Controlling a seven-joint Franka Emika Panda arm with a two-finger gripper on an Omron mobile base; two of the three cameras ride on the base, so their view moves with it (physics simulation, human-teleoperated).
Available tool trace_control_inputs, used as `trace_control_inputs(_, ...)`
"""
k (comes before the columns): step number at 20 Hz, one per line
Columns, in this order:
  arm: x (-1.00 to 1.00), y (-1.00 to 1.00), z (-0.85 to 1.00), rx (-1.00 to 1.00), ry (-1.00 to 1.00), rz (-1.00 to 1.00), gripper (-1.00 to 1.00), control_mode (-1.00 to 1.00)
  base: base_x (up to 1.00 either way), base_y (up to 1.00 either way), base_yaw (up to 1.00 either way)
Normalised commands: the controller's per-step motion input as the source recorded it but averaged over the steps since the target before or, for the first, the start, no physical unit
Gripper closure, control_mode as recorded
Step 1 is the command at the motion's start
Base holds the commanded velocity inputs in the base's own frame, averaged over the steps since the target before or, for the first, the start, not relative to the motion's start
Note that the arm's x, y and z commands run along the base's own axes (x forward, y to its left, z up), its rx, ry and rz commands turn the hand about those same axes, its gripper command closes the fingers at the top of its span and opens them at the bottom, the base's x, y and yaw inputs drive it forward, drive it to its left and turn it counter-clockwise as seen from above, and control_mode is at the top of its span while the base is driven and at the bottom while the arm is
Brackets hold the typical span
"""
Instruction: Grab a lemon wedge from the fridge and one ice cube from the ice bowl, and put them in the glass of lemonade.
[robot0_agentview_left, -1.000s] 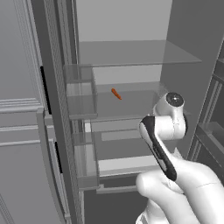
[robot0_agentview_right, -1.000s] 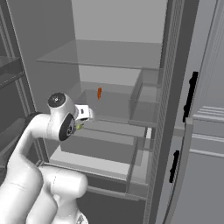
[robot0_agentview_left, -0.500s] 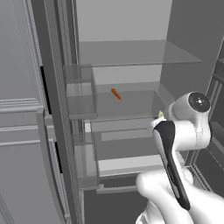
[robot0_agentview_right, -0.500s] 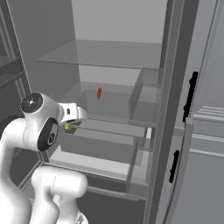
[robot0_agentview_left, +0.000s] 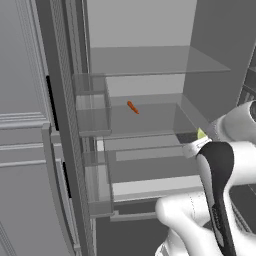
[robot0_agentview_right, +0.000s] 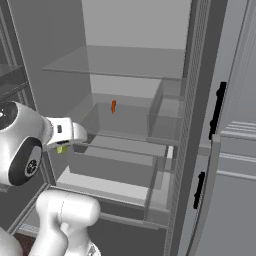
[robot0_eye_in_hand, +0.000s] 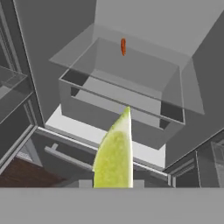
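**Wedge in the jaws, still at the fridge shelf: watch the carry**

You've got the lemon wedge (robot0_eye_in_hand: 114, 153) pinched in the gripper (robot0_agentview_right: 64, 146); the jaws are closed on it. In the hand view it stands up between the tips, pointed end away from the hand. In the left base view it's a small yellow-green bit (robot0_agentview_left: 201, 133) at the end of the hand, on the right side of the fridge (robot0_agentview_left: 145, 70), by the front edge of the shelf.

Risks from here, as I read them:
- The piece is tiny and tapered, and how deep it sits in the jaws isn't visible. A fast swing or wrist roll could squeeze it out.
- The fridge door (robot0_agentview_right: 227, 130) stands open close by. A wide arm sweep while you turn the base could clip it or the shelf edges.
- The orange-red stick (robot0_agentview_left: 132, 107) on the shelf isn't yours; leave it.
- Ice cube isn't fetched yet.
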Motion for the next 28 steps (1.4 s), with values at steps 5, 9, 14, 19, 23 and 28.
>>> trace_control_inputs(5, -0.73, 0.0, -0.23, -0.01, 0.0, 0.0, 1.0, 1.0, -0.19, 0.0, 0.0)
trace_control_inputs(9, 0.0, 0.0, 0.0, 0.0, 0.0, 0.0, 1.0, 1.0, -1.0, 0.02, 0.0)
trace_control_inputs(14, 0.0, 0.0, 0.0, 0.0, 0.0, 0.0, 1.0, 1.0, -0.77, 0.39, 0.0)
trace_control_inputs(19, 0.0, 0.0, 0.0, 0.0, 0.0, 0.0, 1.0, 1.0, -0.21, 0.85, 0.05)
trace_control_inputs(23, 0.0, 0.0, 0.0, 0.0, 0.0, 0.0, 1.0, 1.0, 0.0, 1.0, 0.15)
trace_control_inputs(28, 0.0, 0.0, 0.0, 0.0, 0.0, 0.0, 1.0, 1.0, -0.11, 1.0, 0.17)
